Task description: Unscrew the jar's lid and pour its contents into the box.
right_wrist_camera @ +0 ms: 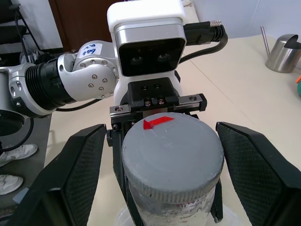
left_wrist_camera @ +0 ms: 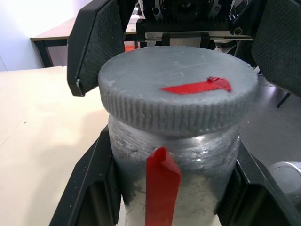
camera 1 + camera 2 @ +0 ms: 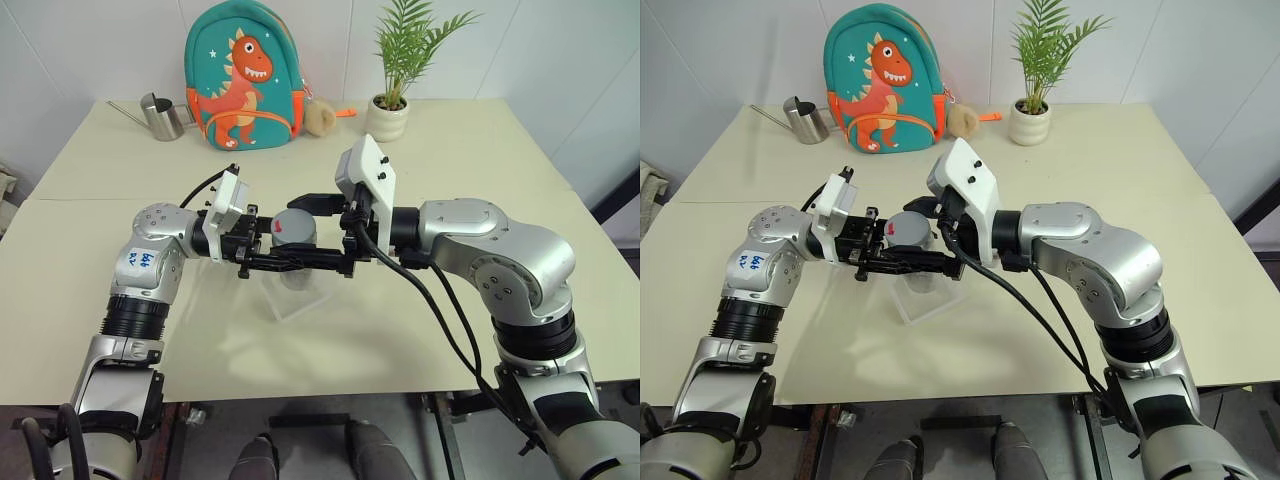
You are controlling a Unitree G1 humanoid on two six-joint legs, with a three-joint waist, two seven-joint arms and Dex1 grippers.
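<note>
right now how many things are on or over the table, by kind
jar with its lid on: 1
box: 1
steel watering can: 1
dinosaur backpack: 1
potted plant: 1
plush toy: 1
total: 6

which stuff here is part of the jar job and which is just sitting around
Job:
- clear jar with red tape, in shut left hand
- grey ribbed lid, between open right hand fingers
- clear square box

Lying about:
- dinosaur backpack
- steel watering can
- potted plant
</note>
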